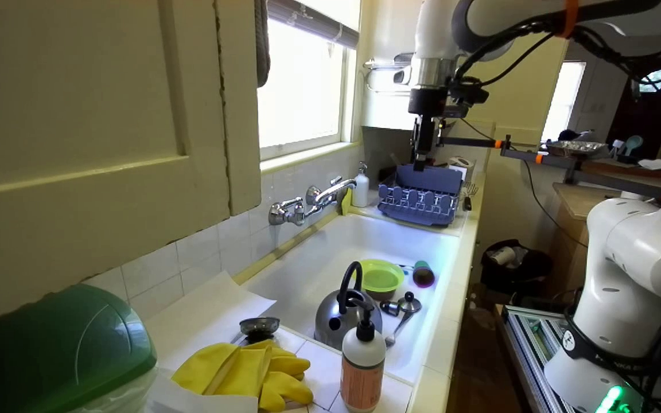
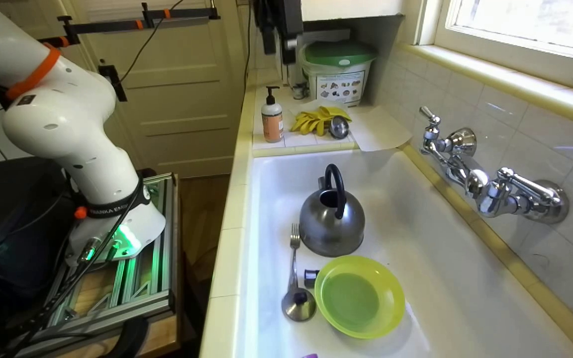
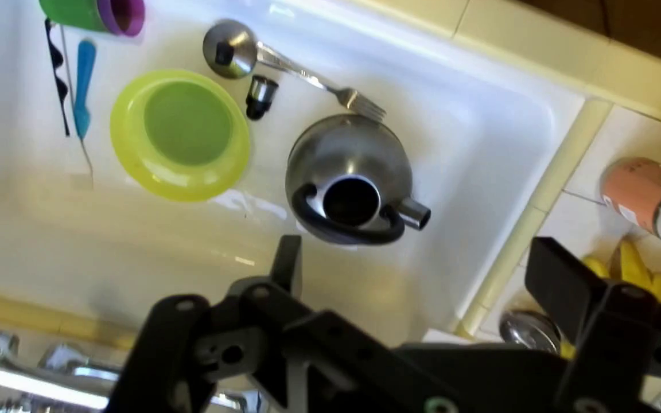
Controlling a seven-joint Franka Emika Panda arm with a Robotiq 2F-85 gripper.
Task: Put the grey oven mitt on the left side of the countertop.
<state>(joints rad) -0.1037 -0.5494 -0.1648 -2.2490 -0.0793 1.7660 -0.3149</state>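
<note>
"Well, where's the mitt?"

"In an exterior view, what looks like your grey oven mitt (image 1: 262,45) hangs beside the cabinet (image 1: 101,132), well apart from your tool (image 1: 422,159)."

"Placed?"

"Apparently not. In an exterior view you get yellow gloves (image 2: 312,123) on the counter (image 2: 286,145), no mitt visible."

"Wrist view?"

"Your tool's fingers (image 3: 290,261) stand wide apart, holding nothing. Judgement: nothing done; you have grasp, carry and placing left."
</note>
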